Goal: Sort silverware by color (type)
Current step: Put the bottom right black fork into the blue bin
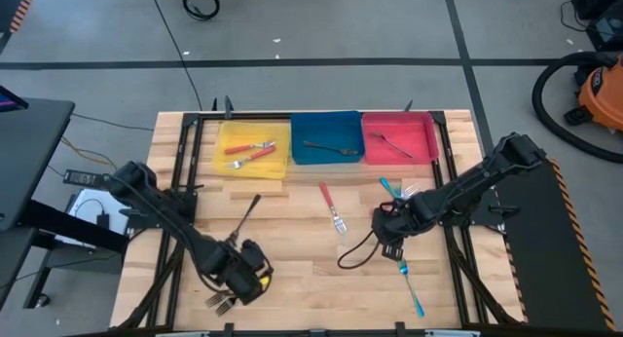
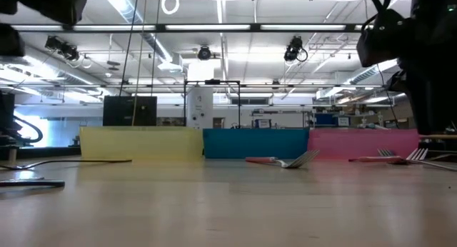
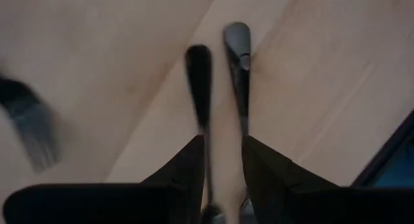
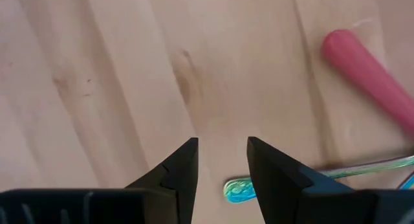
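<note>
My left gripper (image 1: pixel 243 283) (image 3: pixel 223 143) hangs open over the table's near left, above two dark grey forks (image 1: pixel 222 301) lying flat. Their handle ends (image 3: pixel 238 39) (image 3: pixel 198 62) show past the fingers, and one shaft runs through the gap between them. Another dark fork (image 1: pixel 247 215) lies farther in. My right gripper (image 1: pixel 384 232) (image 4: pixel 222 143) is open above bare wood at centre right. A teal handle end (image 4: pixel 238 189) lies by one of its fingers, with a red handle (image 4: pixel 369 68) beyond it. A red-handled fork (image 1: pixel 331 208) lies mid-table. Teal forks lie at the right (image 1: pixel 394 189) and near right (image 1: pixel 411 288).
At the far edge stand a yellow bin (image 1: pixel 222 160) with red-handled forks, a blue bin (image 1: pixel 304 123) with a dark fork, and a red bin (image 1: pixel 426 123) with one fork. A dark cable (image 1: pixel 355 257) loops on the wood beside my right gripper.
</note>
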Motion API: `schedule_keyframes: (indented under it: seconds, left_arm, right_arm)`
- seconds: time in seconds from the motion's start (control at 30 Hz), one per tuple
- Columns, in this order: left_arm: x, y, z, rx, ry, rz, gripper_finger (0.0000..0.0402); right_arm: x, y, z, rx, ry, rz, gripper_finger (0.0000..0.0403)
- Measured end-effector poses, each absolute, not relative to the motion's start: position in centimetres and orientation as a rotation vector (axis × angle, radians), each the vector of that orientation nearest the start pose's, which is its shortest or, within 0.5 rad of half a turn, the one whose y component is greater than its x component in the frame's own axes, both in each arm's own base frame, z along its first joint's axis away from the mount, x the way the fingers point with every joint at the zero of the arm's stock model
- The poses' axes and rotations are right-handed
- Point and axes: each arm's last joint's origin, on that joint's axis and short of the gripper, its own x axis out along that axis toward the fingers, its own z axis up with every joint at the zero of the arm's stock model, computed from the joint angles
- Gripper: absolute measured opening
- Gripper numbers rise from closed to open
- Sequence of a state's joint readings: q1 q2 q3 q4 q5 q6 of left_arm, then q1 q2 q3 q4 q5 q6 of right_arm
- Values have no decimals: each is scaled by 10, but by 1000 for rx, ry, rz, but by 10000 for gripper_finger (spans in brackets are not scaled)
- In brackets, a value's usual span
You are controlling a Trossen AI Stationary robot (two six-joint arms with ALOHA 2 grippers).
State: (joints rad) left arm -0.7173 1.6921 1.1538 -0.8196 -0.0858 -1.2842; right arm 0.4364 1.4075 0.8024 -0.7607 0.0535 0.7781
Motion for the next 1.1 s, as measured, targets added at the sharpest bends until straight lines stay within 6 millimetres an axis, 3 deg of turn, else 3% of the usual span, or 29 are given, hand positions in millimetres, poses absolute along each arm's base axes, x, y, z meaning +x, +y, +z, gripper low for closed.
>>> schedule_keyframes:
  seconds: [0.5, 0.87, 0.97, 1.1]
  left_arm:
    - [239, -241, 157, -621, 1369, 327, 103]
    - [239, -246, 135, -614, 1415, 400, 100]
    - [239, -245, 135, -618, 1415, 411, 77]
    - [238, -245, 135, -629, 1416, 427, 15]
  right_arm:
    - [200, 120, 180, 329, 1357, -173, 141]
    - [201, 127, 181, 337, 1322, -129, 141]
    - [201, 127, 181, 335, 1319, -127, 141]
    - [201, 127, 181, 327, 1315, -128, 141]
